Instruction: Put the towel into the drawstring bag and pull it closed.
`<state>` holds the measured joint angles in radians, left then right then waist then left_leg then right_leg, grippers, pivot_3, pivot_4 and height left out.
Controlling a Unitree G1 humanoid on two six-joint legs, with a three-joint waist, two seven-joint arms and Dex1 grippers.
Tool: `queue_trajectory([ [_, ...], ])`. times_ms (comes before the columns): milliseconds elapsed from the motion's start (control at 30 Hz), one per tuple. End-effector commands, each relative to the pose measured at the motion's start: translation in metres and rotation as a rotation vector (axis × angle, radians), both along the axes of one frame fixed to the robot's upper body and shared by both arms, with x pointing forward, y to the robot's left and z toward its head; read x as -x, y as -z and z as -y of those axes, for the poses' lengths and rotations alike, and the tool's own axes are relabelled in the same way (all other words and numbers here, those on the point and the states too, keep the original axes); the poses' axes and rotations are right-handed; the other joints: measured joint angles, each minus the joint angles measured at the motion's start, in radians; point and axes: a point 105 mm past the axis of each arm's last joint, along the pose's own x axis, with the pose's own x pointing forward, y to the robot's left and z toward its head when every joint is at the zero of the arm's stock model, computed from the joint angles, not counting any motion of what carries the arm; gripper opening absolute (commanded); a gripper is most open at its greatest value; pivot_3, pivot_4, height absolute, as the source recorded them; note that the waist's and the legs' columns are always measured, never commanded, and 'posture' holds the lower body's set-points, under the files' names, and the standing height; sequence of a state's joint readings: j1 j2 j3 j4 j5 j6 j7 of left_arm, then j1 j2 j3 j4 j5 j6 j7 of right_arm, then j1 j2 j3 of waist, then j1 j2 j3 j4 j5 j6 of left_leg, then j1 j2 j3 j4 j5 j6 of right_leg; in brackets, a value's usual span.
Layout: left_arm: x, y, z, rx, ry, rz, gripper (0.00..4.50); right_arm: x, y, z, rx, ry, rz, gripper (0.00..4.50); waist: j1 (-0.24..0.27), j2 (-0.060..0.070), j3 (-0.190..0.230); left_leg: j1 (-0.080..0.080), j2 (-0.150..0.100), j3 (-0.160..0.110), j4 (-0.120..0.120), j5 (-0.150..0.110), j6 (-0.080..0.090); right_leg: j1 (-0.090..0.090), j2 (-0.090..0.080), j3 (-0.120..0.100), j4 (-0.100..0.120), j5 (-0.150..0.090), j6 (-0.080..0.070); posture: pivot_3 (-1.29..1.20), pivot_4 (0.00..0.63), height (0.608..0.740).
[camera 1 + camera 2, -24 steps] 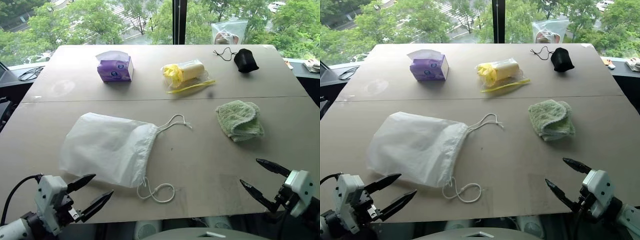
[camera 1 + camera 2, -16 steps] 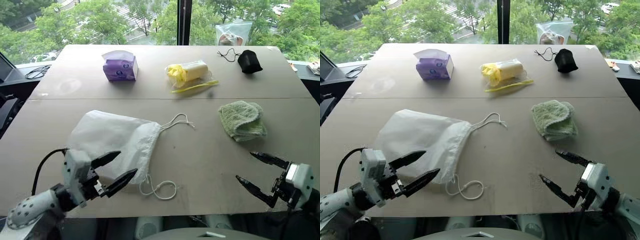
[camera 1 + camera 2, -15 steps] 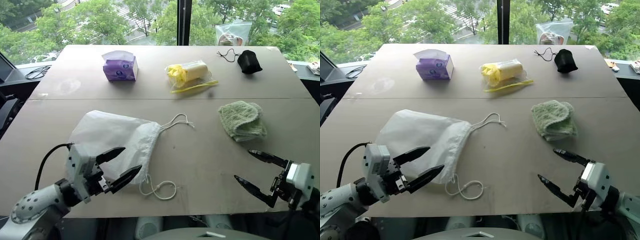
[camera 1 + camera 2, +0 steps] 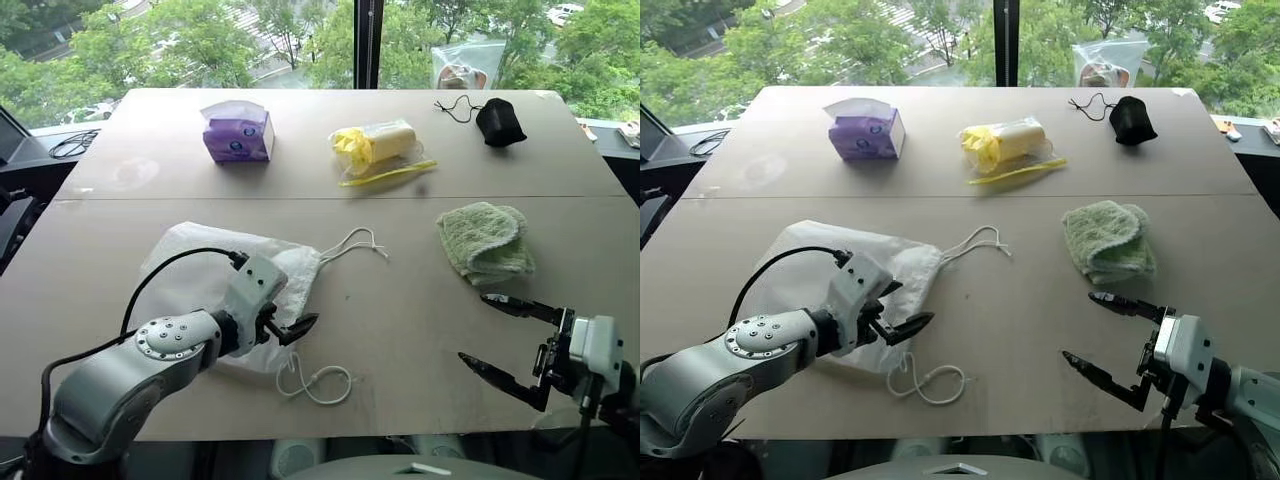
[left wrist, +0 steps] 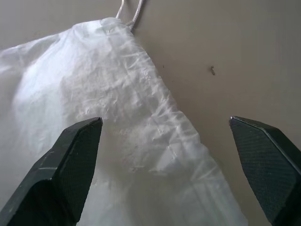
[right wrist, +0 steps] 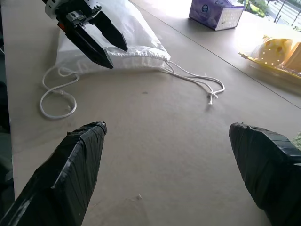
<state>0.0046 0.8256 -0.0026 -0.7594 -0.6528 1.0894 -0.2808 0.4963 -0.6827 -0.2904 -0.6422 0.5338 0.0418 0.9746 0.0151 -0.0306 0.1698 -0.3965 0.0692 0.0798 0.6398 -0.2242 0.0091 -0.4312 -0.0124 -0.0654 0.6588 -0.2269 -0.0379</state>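
left fingers (image 5: 84,160) have reached over the drawstring bag (image 4: 200,265), spread wide.

Head stereo pair looks forward and down over the table (image 4: 400,300); left wrist view sits close above the drawstring bag (image 5: 117,122), which the low right wrist view shares

On the table (image 4: 400,320), the bag (image 4: 190,270) lies at 9 o'clock, the towel (image 4: 485,240) at 3, tissue pack (image 4: 238,133) at 11.
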Motion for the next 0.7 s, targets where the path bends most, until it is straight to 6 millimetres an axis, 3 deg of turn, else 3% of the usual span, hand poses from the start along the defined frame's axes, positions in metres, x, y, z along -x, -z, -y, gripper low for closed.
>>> queue_trajectory([
  [33, -0.005, -0.004, 0.000, -0.044, 0.038, 0.061, 3.29, -0.001, -0.010, -0.005, 0.004, 0.001, 0.039, 4.50, 0.001, 0.000, 0.000, 0.000, 0.000, 0.000, 0.000, 0.000, 0.000, 0.000, 0.000, 0.000, 0.000, 0.000, 0.000, 0.00, 0.150, 0.740],
  [267, -0.024, -0.020, -0.013, -0.011, 0.101, 0.151, 0.15, -0.007, -0.008, -0.008, 0.005, 0.037, 0.013, 4.50, 0.002, 0.000, 0.000, 0.000, 0.000, -0.002, 0.003, 0.000, 0.000, 0.000, 0.000, -0.001, 0.002, 0.000, -0.001, 0.00, 0.150, 0.740],
  [533, -0.070, -0.044, -0.069, 0.033, 0.374, 0.165, 0.06, -0.026, -0.010, -0.027, 0.010, 0.042, -0.002, 4.50, 0.003, 0.001, 0.000, -0.002, -0.002, -0.005, 0.004, 0.000, 0.000, -0.001, 0.001, -0.004, 0.002, -0.001, -0.001, 0.00, 0.150, 0.740],
  [700, -0.092, -0.063, -0.076, 0.040, 0.512, 0.126, 0.06, -0.035, -0.015, -0.033, -0.017, 0.022, -0.012, 4.50, 0.005, -0.001, 0.001, -0.006, -0.007, -0.005, 0.004, 0.000, 0.000, -0.002, 0.001, -0.004, 0.001, 0.001, 0.001, 0.00, 0.150, 0.740],
])
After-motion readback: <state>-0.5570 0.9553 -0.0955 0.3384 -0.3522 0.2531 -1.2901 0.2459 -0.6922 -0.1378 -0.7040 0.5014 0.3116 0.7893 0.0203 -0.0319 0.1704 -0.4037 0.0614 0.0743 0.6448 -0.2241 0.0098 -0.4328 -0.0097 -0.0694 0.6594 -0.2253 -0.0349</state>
